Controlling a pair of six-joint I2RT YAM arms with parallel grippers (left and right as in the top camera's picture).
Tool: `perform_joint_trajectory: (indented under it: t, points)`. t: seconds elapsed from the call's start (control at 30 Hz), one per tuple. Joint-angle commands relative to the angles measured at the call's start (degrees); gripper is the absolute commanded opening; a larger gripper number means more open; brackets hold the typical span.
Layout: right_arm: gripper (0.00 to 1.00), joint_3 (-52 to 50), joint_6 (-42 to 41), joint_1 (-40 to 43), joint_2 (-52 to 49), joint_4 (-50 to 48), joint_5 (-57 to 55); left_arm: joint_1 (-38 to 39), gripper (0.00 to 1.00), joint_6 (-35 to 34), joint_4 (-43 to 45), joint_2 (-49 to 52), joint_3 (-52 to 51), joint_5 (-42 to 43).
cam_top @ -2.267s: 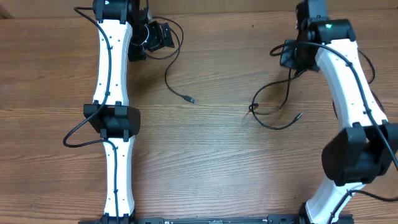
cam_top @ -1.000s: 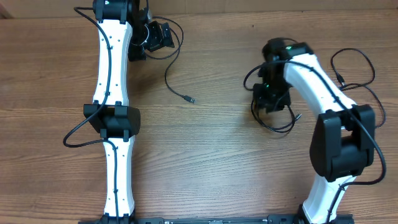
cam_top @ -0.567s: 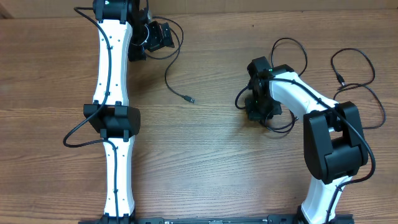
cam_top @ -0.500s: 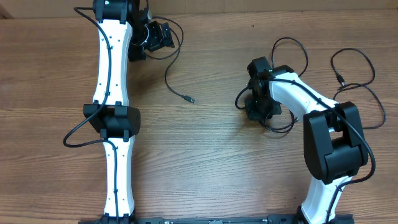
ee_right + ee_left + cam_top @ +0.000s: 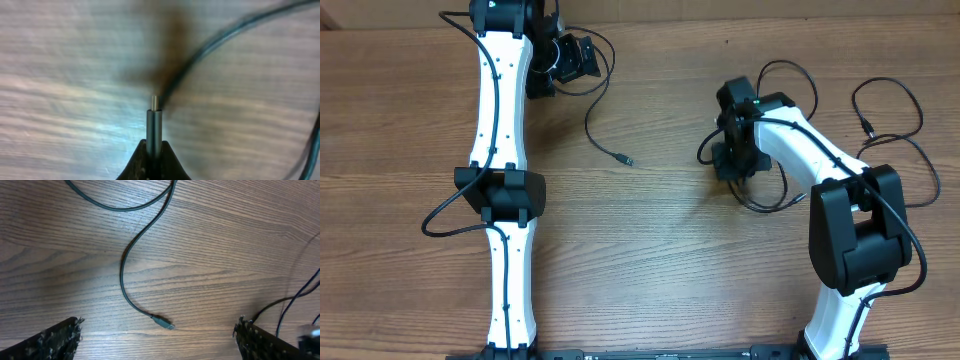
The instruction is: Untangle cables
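Note:
One thin black cable [image 5: 588, 128] lies loose at the upper left, with its silvery plug [image 5: 627, 160] toward the table's middle. It also shows in the left wrist view [image 5: 123, 275], plug [image 5: 165, 324] between the fingers. My left gripper [image 5: 570, 58] is open and empty above it [image 5: 159, 341]. Other black cables [image 5: 772, 205] loop around my right gripper [image 5: 731, 163] and run off right [image 5: 892, 100]. In the right wrist view my right gripper [image 5: 154, 161] is shut on a slim metal cable plug [image 5: 154, 122], just above the wood. A blurred cable [image 5: 225, 36] arcs beyond it.
The wooden table [image 5: 650, 260] carries only the cables. The left arm [image 5: 500, 150] stretches along the left side. The right arm [image 5: 850, 200] bends over the right side, partly covering the cable loops there.
The right arm swung in from the far right to the cable cluster and its gripper came down there. In the last half second it shifted slightly toward the table's far edge, pulling the loops.

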State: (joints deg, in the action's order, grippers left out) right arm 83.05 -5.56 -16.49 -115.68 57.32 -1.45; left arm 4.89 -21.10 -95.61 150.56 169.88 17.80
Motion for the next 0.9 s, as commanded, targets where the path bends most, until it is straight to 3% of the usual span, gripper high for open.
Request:
perform_joint_trajectory:
  t: [0.0,0.07,0.13,0.3,0.47,0.87]
  points:
    - [0.04,1.1,0.1,0.1,0.5,-0.5,-0.4,0.2,1.00,-0.8,0.1,0.5,1.2,-0.4]
    - [0.05,1.1,0.1,0.1,0.5,-0.7,-0.4,0.2,1.00,-0.8,0.1,0.5,1.2,-0.4]
    - [0.13,0.7,0.1,0.1,0.5,-1.2,-0.4,0.2,0.99,-0.8,0.1,0.5,1.2,-0.4]
    - [0.14,-2.5,-0.4,0.0,0.5,-5.3,-0.4,0.2,1.00,-0.8,0.1,0.5,1.2,-0.4]
    - [0.26,-5.4,-0.4,0.0,0.5,-7.8,-0.4,0.2,0.99,-0.8,0.1,0.5,1.2,-0.4]
    - [0.22,-7.6,-3.6,0.0,0.5,-7.2,-0.4,0.2,1.00,-0.8,0.1,0.5,1.2,-0.4]
